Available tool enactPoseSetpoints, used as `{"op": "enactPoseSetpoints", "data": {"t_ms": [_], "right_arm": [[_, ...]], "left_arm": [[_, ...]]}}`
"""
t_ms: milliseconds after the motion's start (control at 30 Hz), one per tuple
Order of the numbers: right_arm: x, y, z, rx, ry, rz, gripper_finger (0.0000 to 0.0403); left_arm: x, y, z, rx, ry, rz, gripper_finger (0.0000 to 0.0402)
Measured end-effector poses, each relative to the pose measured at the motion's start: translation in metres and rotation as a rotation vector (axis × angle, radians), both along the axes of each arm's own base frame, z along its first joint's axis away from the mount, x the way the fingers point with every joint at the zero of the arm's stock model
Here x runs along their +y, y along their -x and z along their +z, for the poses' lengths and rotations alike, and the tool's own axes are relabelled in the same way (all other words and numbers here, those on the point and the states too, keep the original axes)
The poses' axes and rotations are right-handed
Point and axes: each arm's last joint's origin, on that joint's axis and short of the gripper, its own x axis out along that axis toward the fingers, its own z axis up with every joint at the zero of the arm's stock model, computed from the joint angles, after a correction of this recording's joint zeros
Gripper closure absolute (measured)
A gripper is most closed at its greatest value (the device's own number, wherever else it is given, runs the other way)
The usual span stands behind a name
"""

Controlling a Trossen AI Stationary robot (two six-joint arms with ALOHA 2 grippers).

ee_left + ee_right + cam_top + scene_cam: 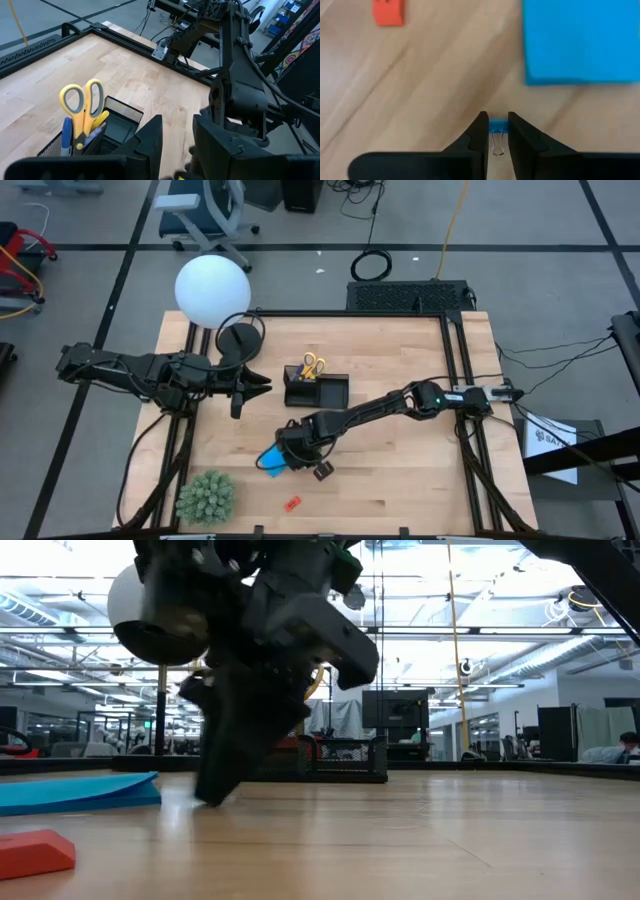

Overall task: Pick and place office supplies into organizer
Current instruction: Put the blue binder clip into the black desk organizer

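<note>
My right gripper (495, 117) points steeply down at the wood table (400, 470), shut on a small blue clip (495, 123) with a wire loop. It stands next to the blue square note pad (580, 40), which lies flat on the table, with the tiny red piece (388, 11) beyond. In the low view its fingertips (212, 795) are at or just above the table. The black organizer (315, 388) holds yellow-handled scissors (82, 102) and pens upright in its taller section. My left gripper (175, 145) hovers open to the organizer's left, with nothing between its fingers. My right gripper pinches the small blue clip's body (495, 123) between its two fingertips, coming steeply from above. The clip's wire loop (496, 147) reaches back between the fingers. Whether the clip is clear of the table, I cannot tell.
A lamp with a white globe (212, 290) and round black base (240, 340) stands at the far left. A green spiky plant (205, 498) sits at the near left corner. Bare wood lies to the right of the organizer.
</note>
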Motion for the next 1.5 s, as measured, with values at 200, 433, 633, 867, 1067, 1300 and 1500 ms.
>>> {"op": "enactPoseSetpoints", "data": {"t_ms": [200,433,633,867,1067,1300,1500], "right_arm": [[-0.013,0.000,0.016,-0.003,-0.015,-0.061,0.0359],[-0.024,0.001,0.034,-0.035,0.013,-0.106,0.0358],[-0.039,0.002,0.046,-0.057,0.087,-0.199,0.0358],[-0.062,0.001,0.049,-0.039,0.104,-0.351,0.0358],[-0.074,0.000,0.048,-0.046,0.163,-0.433,0.0358],[-0.087,-0.001,0.049,-0.064,0.246,-0.494,0.0358],[-0.094,-0.001,0.049,-0.079,0.308,-0.531,0.0358]], "left_arm": [[0.000,0.000,0.000,-0.001,0.000,0.000,0.0286],[0.000,0.000,0.000,0.000,0.000,0.000,0.0286],[0.000,0.000,0.000,0.000,0.000,0.000,0.0286],[0.000,0.000,0.000,0.000,0.000,0.000,0.0286],[0.000,0.000,0.000,0.000,0.000,0.000,0.0286],[0.000,0.000,0.000,0.000,0.000,0.000,0.0286],[0.000,0.000,0.000,0.000,0.000,0.000,0.0286]]}}
